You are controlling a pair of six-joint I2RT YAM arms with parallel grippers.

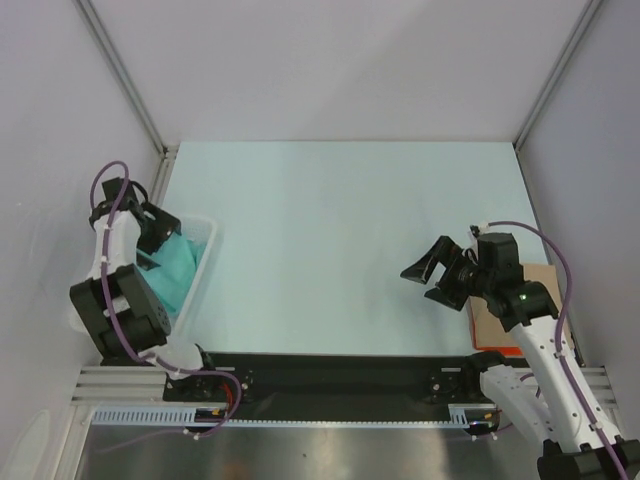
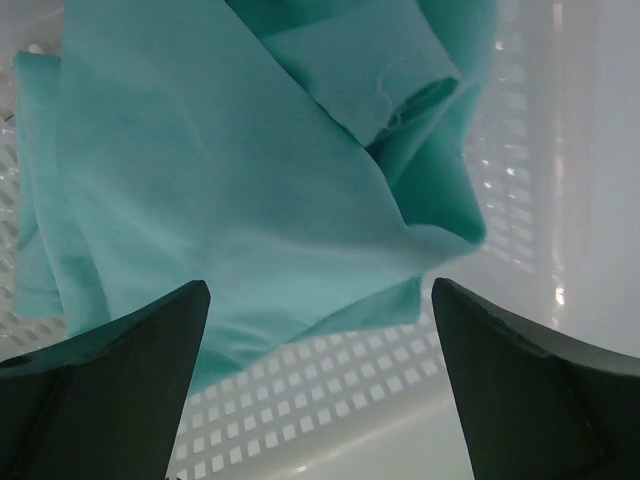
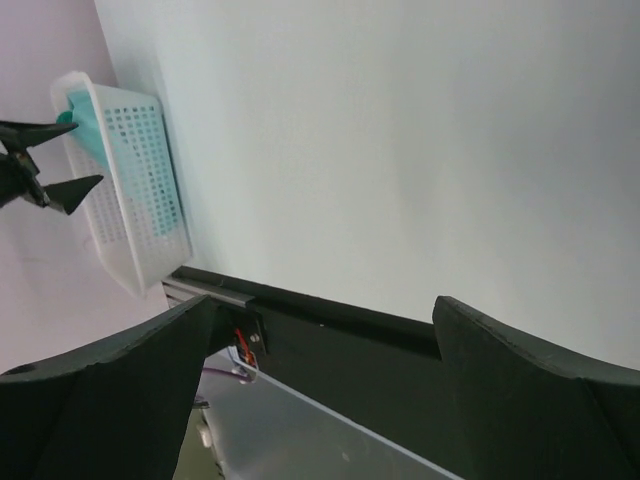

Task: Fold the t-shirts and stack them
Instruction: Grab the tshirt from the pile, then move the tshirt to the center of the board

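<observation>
A crumpled teal t-shirt [image 1: 178,268] lies in the white mesh basket [image 1: 206,262] at the left edge of the table. In the left wrist view the t-shirt [image 2: 250,170] fills the upper frame over the basket's mesh floor [image 2: 330,390]. My left gripper [image 1: 160,232] is open just above the cloth, holding nothing; its fingers [image 2: 120,380] flank the cloth's lower edge. My right gripper [image 1: 428,278] is open and empty above the table's right side, far from the basket. The basket [image 3: 135,190] and a bit of t-shirt [image 3: 82,120] show in the right wrist view.
A flat brown cardboard sheet [image 1: 490,315] lies at the right, partly under the right arm, with an orange edge [image 1: 495,350] below it. The pale table [image 1: 330,230] spreads between the arms. A black rail [image 1: 330,375] runs along the near edge.
</observation>
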